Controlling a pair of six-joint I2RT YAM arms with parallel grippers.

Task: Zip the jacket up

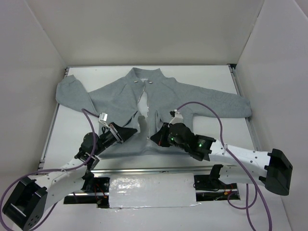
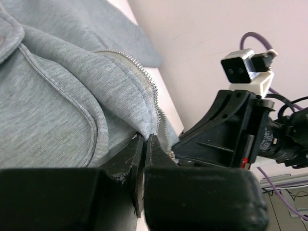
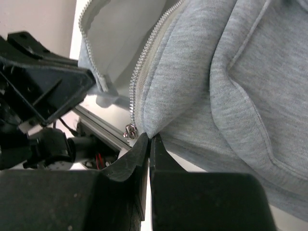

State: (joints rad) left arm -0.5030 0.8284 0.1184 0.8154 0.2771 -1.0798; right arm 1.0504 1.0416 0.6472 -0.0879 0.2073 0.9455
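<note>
The light-grey fleece jacket lies flat on the white table, collar at the far side and hem towards me. Its front stands open along the centre zipper. My left gripper is shut on the hem corner of the left front panel, right beside the zipper teeth. My right gripper is shut on the hem corner of the right front panel. The metal slider hangs at the bottom of that panel's teeth, just left of my right fingertips. The two grippers sit close together.
White walls close the table in on three sides. An aluminium rail runs along the near edge, with a foil patch below it. A purple cable arcs over the right sleeve. The sleeves spread out to both sides.
</note>
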